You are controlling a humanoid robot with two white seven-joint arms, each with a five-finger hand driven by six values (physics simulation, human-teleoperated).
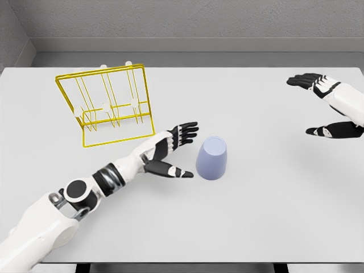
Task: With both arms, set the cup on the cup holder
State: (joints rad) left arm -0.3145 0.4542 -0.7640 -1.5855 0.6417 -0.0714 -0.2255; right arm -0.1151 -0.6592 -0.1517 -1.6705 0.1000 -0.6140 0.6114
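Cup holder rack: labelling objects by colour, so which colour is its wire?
Yellow wire rack, clearest in the head view.

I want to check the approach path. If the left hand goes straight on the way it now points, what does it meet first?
Most likely the cup. The left hand is open, fingers and thumb framing the cup's left side, a small gap remaining. Depth is hard to judge, so the upper fingers might pass just behind it.

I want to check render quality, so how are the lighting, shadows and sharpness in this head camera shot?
Head view: lighting is soft and even, no glare on the white table; the cup and yellow rack cast barely any shadow; everything looks sharp, including the left hand and right hand; no noticeable distortion.
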